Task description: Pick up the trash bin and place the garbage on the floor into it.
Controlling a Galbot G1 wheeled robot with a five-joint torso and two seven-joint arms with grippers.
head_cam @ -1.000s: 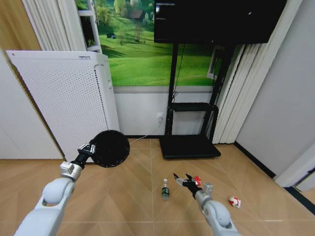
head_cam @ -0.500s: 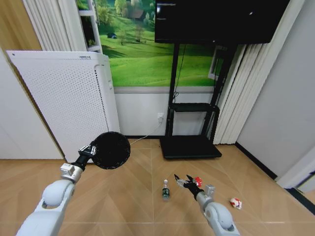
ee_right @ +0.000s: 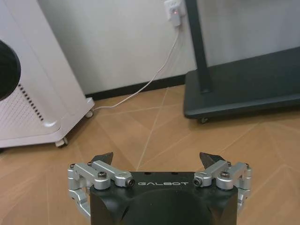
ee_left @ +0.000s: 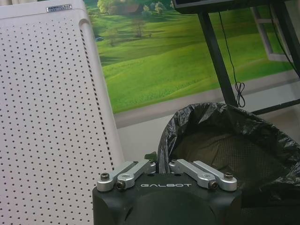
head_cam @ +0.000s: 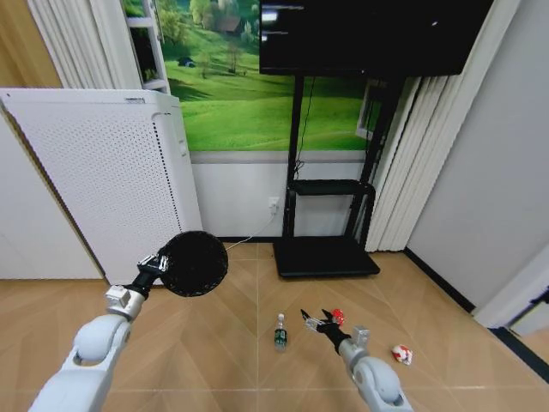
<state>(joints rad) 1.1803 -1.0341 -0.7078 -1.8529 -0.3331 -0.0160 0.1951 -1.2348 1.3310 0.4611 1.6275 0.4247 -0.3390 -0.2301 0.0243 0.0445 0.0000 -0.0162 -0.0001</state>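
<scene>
Two arms forward, left tool gripping trash bin, right tool spread

The bin runs off the left wrist view's edge — its base is hidden. The red wad sits partly behind the right gripper — shape unclear.

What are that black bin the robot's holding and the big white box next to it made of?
The trash bin, held at its rim by the left gripper, looks like fine dark mesh, probably metal, lined with a crinkly, glossy black plastic bag. The air purifier looks like matte white moulded plastic, judging by its smooth rounded edges and its rows of small punched holes.
</scene>
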